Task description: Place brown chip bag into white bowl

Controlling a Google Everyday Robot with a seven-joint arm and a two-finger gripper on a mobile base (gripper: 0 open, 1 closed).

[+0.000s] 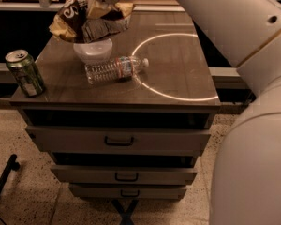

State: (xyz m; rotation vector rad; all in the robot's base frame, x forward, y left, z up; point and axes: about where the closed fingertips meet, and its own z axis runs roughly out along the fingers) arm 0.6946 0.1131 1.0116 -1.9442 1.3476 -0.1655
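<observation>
The robot arm (253, 78) is the largest item: smooth white cylindrical shells with a thin metal band at one joint. It enters from the right foreground and reaches up and left across the top.

The drawer cabinet (178, 74) has a flat, glossy brown top reflecting a thin pale ring (178, 96). Three drawer fronts are below it, each with a dark bar handle.

The gripper (103, 1) is at the upper edge, over the cabinet's far left part, and points down. It is closed on the top fold of the brown chip bag (86, 20); the foil hides the finger tips.

The bag is crumpled dark-brown and yellow foil, spread wider than the bowl. It hangs directly above the white bowl (92, 51), its lower edge at the bowl's rim. Large white lettering shows; only an "S" is legible.

A clear plastic water bottle (113, 69), ribbed, lies on its side just beside the bowl, cap to the right. Its label cannot be read.

The bowl is round, smooth and plain.

A green can (25, 72) stands upright at the near left corner; its print is illegible.
</observation>
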